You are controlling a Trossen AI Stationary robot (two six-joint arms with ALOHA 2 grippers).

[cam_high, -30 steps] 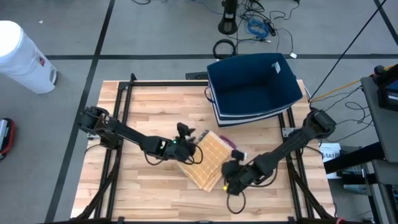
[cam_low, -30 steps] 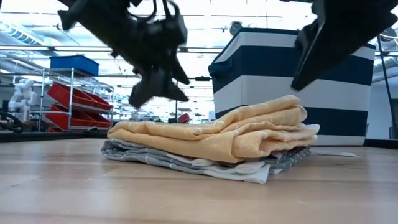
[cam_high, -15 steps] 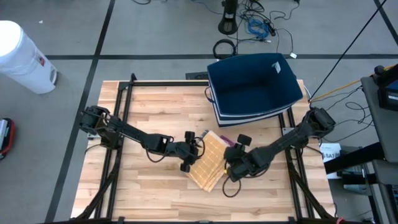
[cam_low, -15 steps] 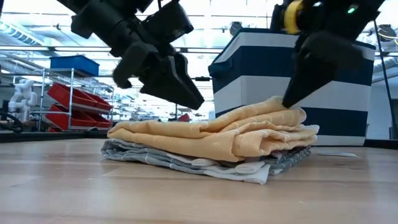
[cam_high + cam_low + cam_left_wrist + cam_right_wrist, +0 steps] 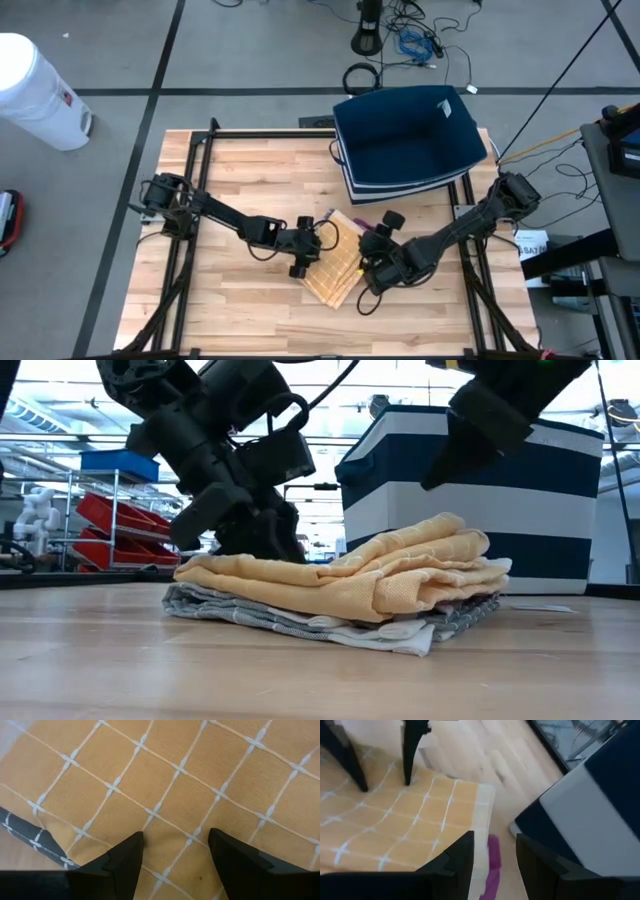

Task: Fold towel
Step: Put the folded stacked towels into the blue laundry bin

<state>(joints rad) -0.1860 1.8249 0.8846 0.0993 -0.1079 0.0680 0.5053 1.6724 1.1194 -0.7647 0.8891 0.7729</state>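
Light wooden table (image 5: pixel 240 170), folded yellow-and-grey towel stack (image 5: pixel 335 268), navy-and-white striped bin (image 5: pixel 408 135)

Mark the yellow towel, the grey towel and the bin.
yellow towel (image 5: pixel 330 585): low view, middle of its folded front.
grey towel (image 5: pixel 270 618): low view, edge showing under the yellow one.
bin (image 5: pixel 405 140): high view, dark inside floor.

Two dark jointed arms, black cables

Left end effector (image 5: pixel 303 262) low at table centre, fingers spread; right end effector (image 5: pixel 366 272) at its 3 o'clock, raised, part-open.
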